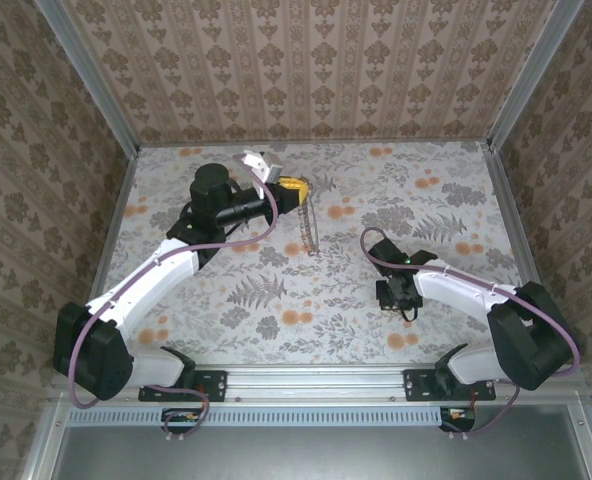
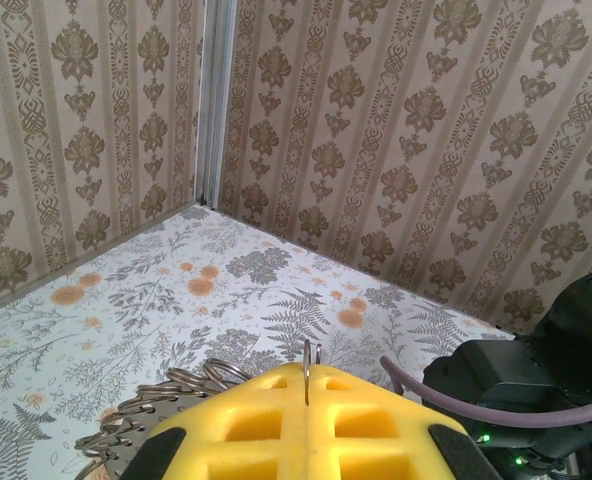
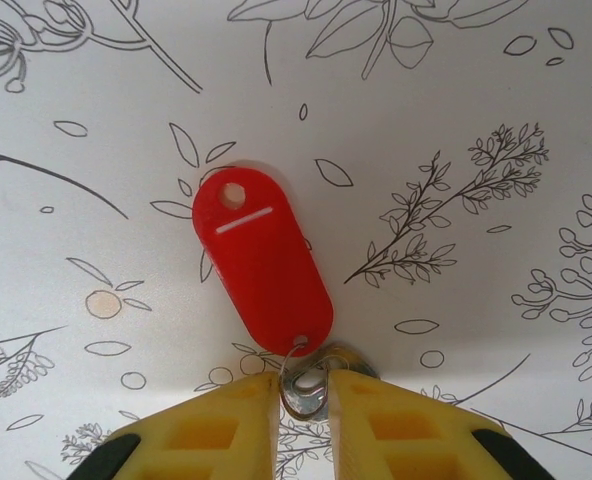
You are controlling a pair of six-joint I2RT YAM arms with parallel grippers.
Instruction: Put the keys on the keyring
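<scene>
Right wrist: the right hand [image 3: 304, 388] flanks the metal end of the key [image 3: 261, 262] on the bench [image 3: 456, 120]. I cannot tell if it grips. The left hand [image 2: 307, 385] is clamped on the keyring [image 2: 171, 400].

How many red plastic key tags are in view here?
1. The red oblong plastic key tag lies flat on the floral table, its metal end between the right gripper's yellow fingers. Others may hide beneath the arms.

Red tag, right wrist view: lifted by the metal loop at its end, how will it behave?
The red tag looks like thin flat plastic, so probably light and stiff. It joins the metal loop through one small hole, so it'll likely swing freely under the right gripper. Lying flat, it should slide rather than roll if pushed.
</scene>
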